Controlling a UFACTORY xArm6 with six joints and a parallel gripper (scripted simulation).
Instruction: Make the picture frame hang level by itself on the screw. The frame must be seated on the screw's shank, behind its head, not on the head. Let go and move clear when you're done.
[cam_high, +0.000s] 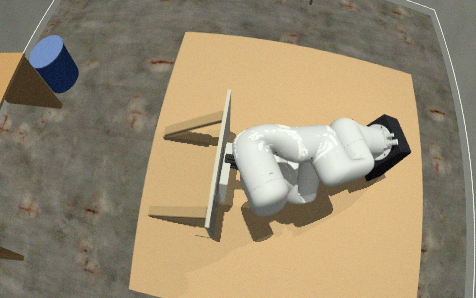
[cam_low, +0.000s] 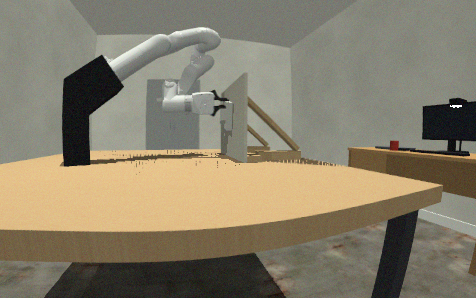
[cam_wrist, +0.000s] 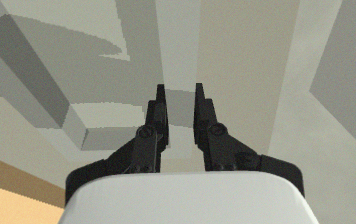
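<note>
I stand on a black base at one side of a tan wooden counter, and my white arm reaches across it to an upright pale panel that is braced from behind by two slanted wooden struts. My gripper points level at the panel's face, high up on it, and its black fingers are pinched on the frame, a pale grey piece that hangs down flat just beside the panel. From the wrist view the top bar of the frame runs between my fingers, with the panel's wide grey and beige bands behind it. I cannot make out the screw in any view, so I cannot tell whether the frame rests on it.

The counter is smooth light wood with a rounded front edge and a dark leg under its right corner. My arm throws a broad shadow on it beside the panel.

The floor is mottled grey with rusty blotches. The walls are plain pale grey, and a grey door stands in the far wall behind my arm. To the right, a second wooden desk carries a black monitor, a flat dark keyboard and a small red cup. From above, a blue cylinder stands on the floor well apart from the counter, next to a corner of another wooden piece.
</note>
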